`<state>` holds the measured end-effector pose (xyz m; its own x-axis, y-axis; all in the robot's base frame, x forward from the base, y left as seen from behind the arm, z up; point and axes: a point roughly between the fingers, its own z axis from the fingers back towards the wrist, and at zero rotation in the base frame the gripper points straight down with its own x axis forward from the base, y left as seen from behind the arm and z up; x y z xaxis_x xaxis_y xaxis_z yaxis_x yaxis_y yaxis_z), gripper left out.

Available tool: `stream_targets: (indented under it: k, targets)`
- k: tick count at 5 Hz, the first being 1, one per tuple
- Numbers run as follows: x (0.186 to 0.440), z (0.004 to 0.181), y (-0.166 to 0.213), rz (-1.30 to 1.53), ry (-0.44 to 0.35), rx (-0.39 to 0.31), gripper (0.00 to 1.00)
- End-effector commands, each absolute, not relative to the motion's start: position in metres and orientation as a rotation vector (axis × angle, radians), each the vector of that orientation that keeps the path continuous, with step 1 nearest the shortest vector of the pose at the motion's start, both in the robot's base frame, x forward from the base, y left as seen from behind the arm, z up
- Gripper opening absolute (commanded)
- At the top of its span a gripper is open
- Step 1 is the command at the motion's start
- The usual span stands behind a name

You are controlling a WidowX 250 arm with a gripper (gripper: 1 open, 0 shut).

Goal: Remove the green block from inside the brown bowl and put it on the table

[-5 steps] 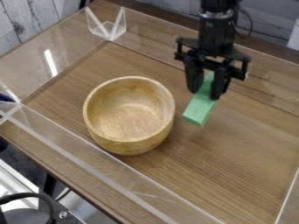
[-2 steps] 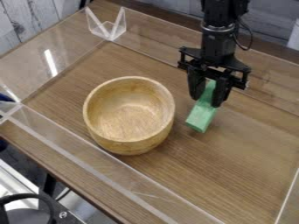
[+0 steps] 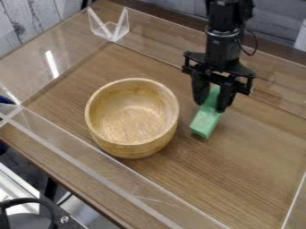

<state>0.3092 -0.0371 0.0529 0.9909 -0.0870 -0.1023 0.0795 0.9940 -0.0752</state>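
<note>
From the one camera view, the black claw (image 3: 214,93) points straight down, clenched on the top of the green block (image 3: 207,119), which hangs tilted just right of the empty brown bowl (image 3: 132,115), low over the bench (image 3: 239,170).

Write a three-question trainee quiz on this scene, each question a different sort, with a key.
1. True or false: the green block lies inside the brown bowl.
2. The gripper is: A) open above the bowl B) shut on the block C) open beside the block.
3. Fill in: the bowl holds ____.

Key: 1 false, the block hangs to the right of the bowl, low over the table, though contact cannot be told. 2 B. 3 nothing.
</note>
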Motion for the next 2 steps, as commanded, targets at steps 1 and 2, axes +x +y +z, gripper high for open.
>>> stream_targets:
  k: [1, 2]
  targets:
    - [0.3162, 0.0626, -0.0365, -0.087, 0.061, -0.069, 0.00]
    - [0.3163, 0.0613, -0.0355, -0.086, 0.061, -0.068, 0.00]
